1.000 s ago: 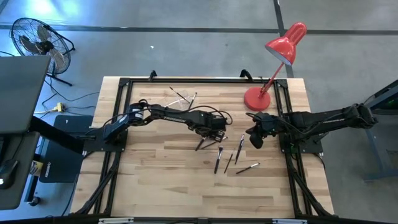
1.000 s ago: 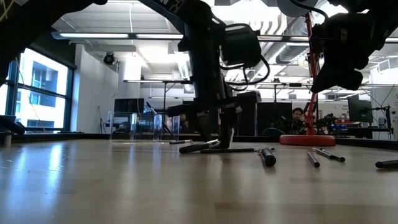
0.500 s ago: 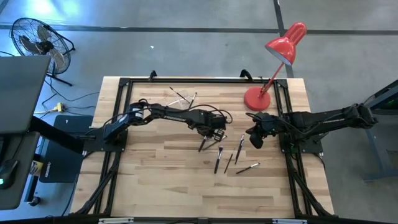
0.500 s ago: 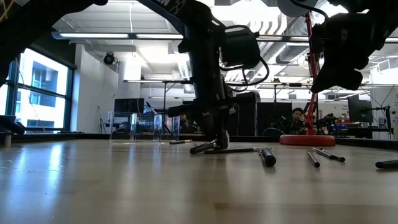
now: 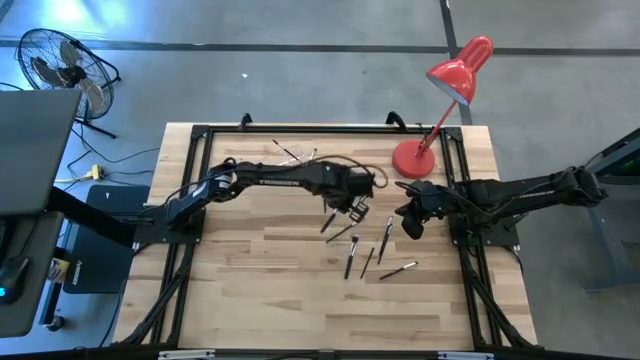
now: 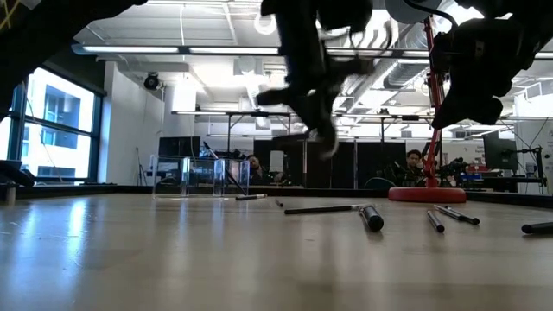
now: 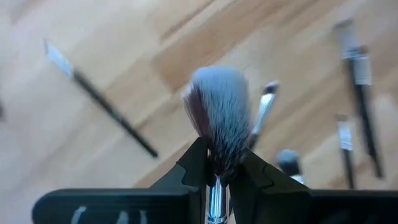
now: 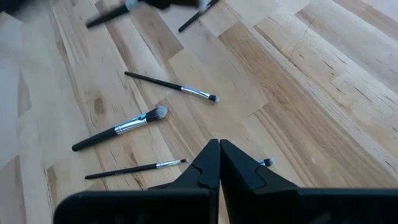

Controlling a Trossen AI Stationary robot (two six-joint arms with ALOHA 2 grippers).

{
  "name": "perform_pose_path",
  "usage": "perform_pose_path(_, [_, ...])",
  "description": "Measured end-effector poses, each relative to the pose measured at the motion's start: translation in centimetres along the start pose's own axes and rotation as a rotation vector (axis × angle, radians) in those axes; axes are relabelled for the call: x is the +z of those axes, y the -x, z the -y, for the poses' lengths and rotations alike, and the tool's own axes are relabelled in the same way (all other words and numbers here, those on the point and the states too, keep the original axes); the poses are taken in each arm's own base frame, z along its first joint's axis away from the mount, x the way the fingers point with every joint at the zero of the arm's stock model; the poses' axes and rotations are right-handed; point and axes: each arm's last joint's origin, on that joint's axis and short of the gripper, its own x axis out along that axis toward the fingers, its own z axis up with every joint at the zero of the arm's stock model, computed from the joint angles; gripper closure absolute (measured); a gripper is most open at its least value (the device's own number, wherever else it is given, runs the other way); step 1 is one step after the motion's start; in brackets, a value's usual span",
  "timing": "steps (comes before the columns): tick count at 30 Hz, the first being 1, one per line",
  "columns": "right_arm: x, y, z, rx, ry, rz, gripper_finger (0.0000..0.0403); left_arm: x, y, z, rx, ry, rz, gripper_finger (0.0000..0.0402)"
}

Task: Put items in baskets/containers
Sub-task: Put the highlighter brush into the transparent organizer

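My left gripper (image 5: pixel 356 205) hangs over the middle of the table, shut on a makeup brush with a fluffy grey head (image 7: pixel 219 112). In the low view the left gripper (image 6: pixel 321 131) is well above the wood. Several slim dark brushes (image 5: pixel 366 250) lie flat on the table near and right of it, one long one among them (image 6: pixel 321 208). A small clear holder (image 6: pixel 199 175) stands toward the far left, with thin dark sticks in it. My right gripper (image 8: pixel 219 155) is shut on nothing, held above the table's right side (image 5: pixel 410 222). My left gripper pinches the brush between its two fingers (image 7: pixel 194 169) at the shiny ferrule (image 7: pixel 214 193), just behind the fluffy head. The fingers slant down from above and the brush runs along them, head past the fingertips. The handle is hidden behind the gripper. The brush is lifted clear.
A red desk lamp stands at the far right, its round base (image 5: pixel 413 160) on the wood, seen also in the low view (image 6: pixel 423 194). Black frame rails (image 5: pixel 200 200) run along the table's edges. Bare wood lies at the near left.
My left gripper has shut on the fluffy brush's head end while it lay on the table, tipping that end up first. It has then risen steeply with it and rolled a little, so the brush now hangs clear of the wood.
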Motion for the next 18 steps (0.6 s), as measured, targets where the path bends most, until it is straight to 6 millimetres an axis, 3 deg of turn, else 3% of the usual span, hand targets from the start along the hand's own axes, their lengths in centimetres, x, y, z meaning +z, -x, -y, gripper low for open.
perform_pose_path(7, [0.1, 0.0, 0.1, -0.018, 0.003, 0.015, 0.0398, 1.9, 5.0, 0.9, -0.118, -0.163, 0.12, 0.0368])
perform_pose_path(18, [0.2, 0.0, 0.0, -0.013, -0.007, 0.034, 0.04, 2.5, 6.6, -1.5, -0.107, -0.304, 0.089, 0.0368])
